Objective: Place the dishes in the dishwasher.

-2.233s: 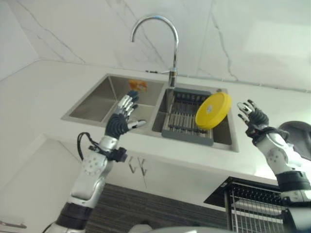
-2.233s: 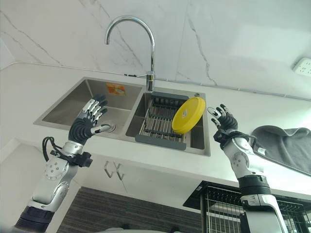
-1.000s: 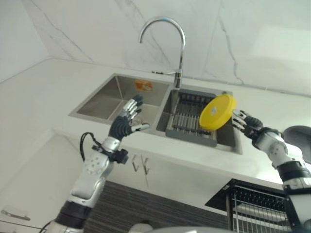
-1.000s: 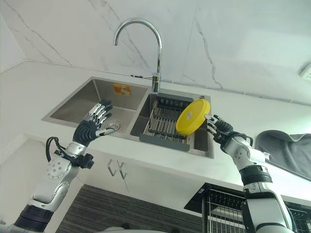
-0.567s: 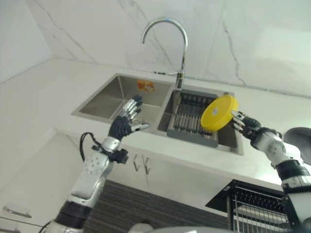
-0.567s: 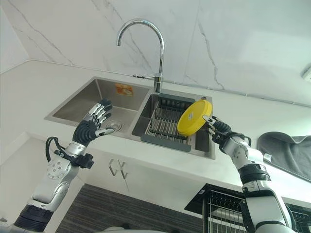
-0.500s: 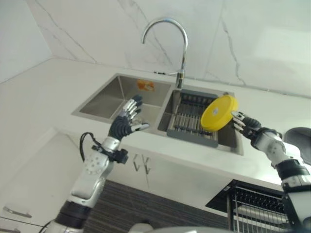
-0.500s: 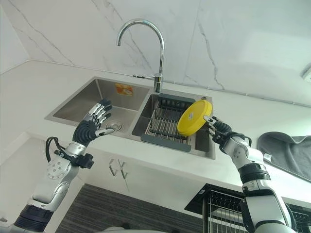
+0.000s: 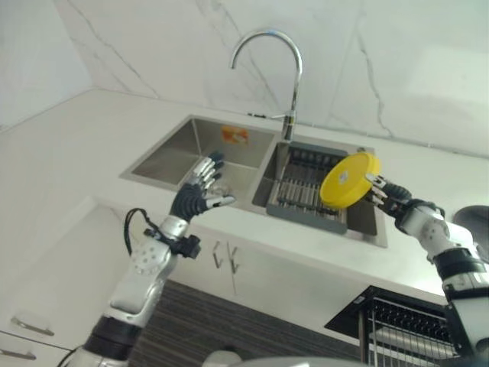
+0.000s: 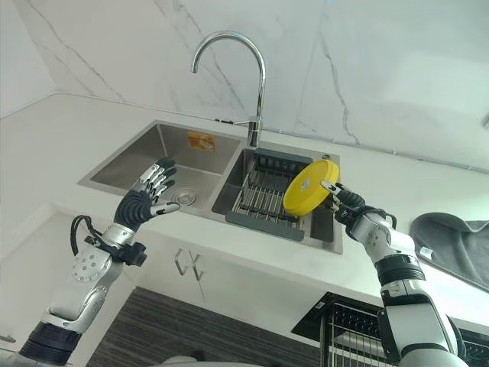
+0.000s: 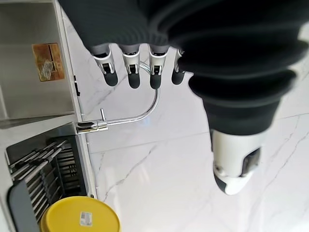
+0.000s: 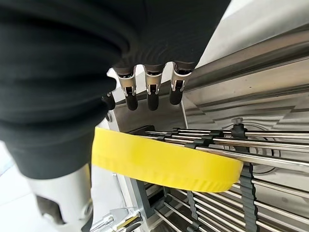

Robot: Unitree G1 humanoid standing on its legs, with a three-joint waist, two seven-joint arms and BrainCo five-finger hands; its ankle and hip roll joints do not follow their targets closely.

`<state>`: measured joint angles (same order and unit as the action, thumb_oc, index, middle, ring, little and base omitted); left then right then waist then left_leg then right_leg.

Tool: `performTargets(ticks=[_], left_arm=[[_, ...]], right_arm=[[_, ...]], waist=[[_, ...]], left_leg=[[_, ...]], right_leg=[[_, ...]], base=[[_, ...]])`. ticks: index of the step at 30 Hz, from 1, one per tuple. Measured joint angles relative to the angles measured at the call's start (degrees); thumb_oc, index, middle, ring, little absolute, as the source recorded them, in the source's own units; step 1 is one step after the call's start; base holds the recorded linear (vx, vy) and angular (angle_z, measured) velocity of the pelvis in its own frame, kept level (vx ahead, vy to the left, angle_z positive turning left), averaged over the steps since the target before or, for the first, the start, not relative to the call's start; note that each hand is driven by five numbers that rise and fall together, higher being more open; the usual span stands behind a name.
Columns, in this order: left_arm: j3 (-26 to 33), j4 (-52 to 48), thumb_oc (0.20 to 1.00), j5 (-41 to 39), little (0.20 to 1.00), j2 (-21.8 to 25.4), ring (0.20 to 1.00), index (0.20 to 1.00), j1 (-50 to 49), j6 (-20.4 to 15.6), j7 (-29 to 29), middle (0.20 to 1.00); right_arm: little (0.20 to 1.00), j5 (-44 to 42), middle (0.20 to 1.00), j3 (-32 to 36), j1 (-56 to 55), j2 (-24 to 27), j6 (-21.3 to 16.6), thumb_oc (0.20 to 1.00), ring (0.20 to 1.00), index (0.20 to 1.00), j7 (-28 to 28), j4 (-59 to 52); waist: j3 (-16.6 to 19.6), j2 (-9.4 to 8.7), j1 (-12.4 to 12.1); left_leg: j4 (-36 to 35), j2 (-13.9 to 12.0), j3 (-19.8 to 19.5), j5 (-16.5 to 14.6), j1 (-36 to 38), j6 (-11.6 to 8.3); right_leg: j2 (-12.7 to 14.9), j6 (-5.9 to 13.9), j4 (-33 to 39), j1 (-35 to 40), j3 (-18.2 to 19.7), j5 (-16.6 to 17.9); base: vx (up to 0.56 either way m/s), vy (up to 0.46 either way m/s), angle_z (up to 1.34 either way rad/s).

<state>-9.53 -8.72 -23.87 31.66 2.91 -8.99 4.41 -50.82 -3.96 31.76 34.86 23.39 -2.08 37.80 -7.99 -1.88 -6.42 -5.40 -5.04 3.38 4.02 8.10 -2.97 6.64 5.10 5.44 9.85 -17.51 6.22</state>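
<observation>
Right hand (image 10: 345, 203) has closed the gap to the yellow plate (image 10: 309, 187) leaning in the sink rack (image 10: 263, 200); fingers straight around its rim, probably touching, no grip yet. Left hand (image 10: 144, 197) still hovers open, empty. Grasp comes next.

A white countertop (image 10: 61, 130) carries a steel double sink (image 10: 145, 157) — its left basin bears an orange sticker (image 10: 201, 141), its right basin holds a dark dish rack (image 10: 260, 200). A curved faucet (image 10: 256, 115) rises behind the divider — a grey cloth (image 10: 454, 241) lies at the counter's right end.
</observation>
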Motion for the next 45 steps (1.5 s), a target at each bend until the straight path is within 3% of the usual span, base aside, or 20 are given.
performTargets(ticks=[45], left_arm=[[-1.83,0.94,1.0,-0.29,1.0,0.84,1.0,1.0,-0.06,1.68,-0.91,1.0]], right_arm=[[1.0,-2.18,1.0,-0.14,4.84,0.02,-0.21,1.0,1.0,1.0,-1.42,9.58]], waist=[[0.44,0.9,-2.42]], left_leg=[[0.0,0.31,-3.11,0.17,-0.02,-0.04]], right_leg=[[-0.02,0.21,0.0,1.79,-3.13,-0.75]], base=[[0.01,-0.001,0.03]])
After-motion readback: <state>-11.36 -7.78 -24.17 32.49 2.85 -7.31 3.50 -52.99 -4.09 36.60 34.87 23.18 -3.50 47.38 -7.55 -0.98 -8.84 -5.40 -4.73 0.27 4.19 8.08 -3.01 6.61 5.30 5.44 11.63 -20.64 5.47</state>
